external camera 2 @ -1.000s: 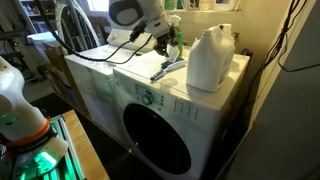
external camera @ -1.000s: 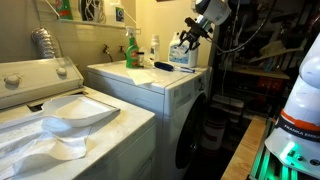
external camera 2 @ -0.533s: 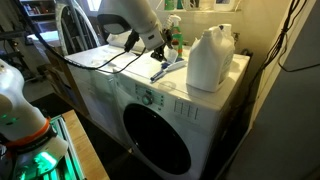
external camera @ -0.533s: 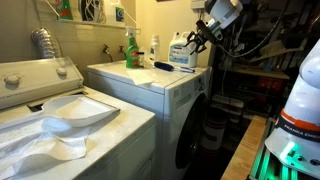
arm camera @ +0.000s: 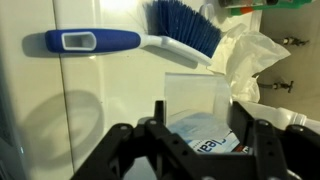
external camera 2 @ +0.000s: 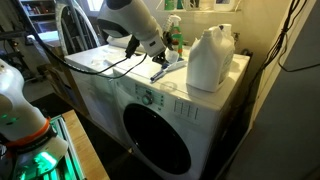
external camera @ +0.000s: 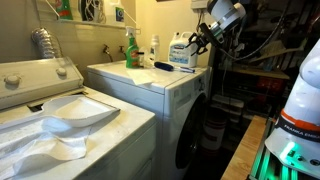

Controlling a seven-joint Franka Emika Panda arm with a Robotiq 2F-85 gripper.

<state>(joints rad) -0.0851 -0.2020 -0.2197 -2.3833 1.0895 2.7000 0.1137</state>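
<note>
On top of the white washing machine that served as the counter [external camera: 135,82], the claw [arm camera: 200,116] hung with its two dark fingers [arm camera: 156,122] spread wide apart and a clear plastic thing clamped between them. In the wrist view the clear plastic thing was held above the counter, between both fingers. Just beyond it lay the blue-handled scrubbing brush with blue bristles [arm camera: 90,42], stretched across the white surface, its bristle head next to a crumpled white plastic wrapper [arm camera: 245,58]. In an exterior view the claw [external camera 2: 160,47] hovered just above the brush [external camera 2: 166,69], with black cables trailing from the arm over the counter edge. A large white detergent jug with a handle [external camera 2: 210,58] stood upright near the brush, closer to the wall. In an exterior view the claw [external camera: 200,38] showed beside that jug [external camera: 180,52], while a green spray bottle [external camera: 131,48] and a small white bottle [external camera: 154,47] stood at the back of the counter, well apart from the claw
</note>
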